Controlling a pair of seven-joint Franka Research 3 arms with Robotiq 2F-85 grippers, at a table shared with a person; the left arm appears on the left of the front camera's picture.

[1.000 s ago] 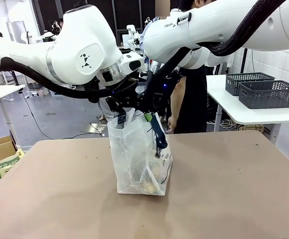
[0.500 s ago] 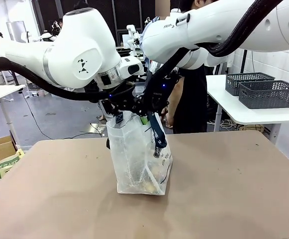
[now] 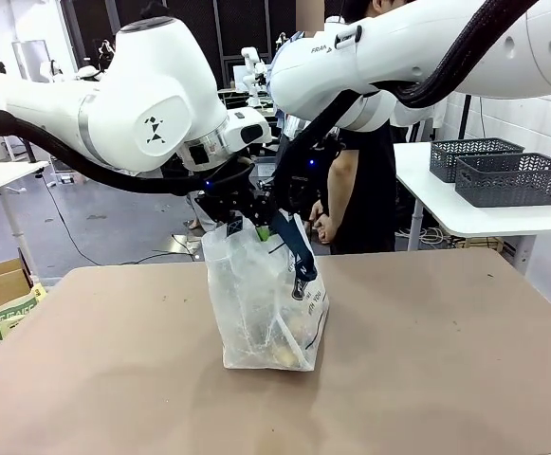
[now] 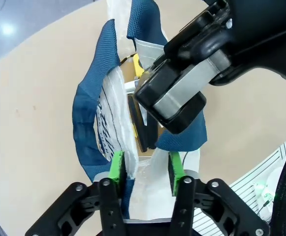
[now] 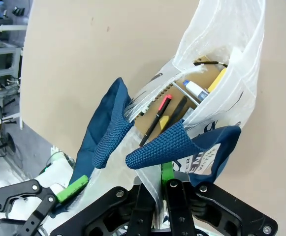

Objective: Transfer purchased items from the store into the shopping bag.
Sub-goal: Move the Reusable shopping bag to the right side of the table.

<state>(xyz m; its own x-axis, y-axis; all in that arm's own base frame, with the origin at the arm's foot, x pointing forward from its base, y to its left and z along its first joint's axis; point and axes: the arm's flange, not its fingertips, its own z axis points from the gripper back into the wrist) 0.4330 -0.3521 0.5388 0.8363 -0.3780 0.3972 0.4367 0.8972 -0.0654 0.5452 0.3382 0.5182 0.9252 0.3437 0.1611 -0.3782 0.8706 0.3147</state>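
shopping bag (image 3: pixel 266 303) mid-table (image 3: pixel 446 379) | purchased items (image 5: pixel 182 105) inside | baskets (image 3: pixel 503 171) far right

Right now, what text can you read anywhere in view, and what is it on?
"FAIR", partly legible: on the folded box on the floor.
Shopping bag side print: too crumpled to read.
Navy logo on the bag: white letters cut off by folds, unreadable.
Small label on the right arm: too small to read.
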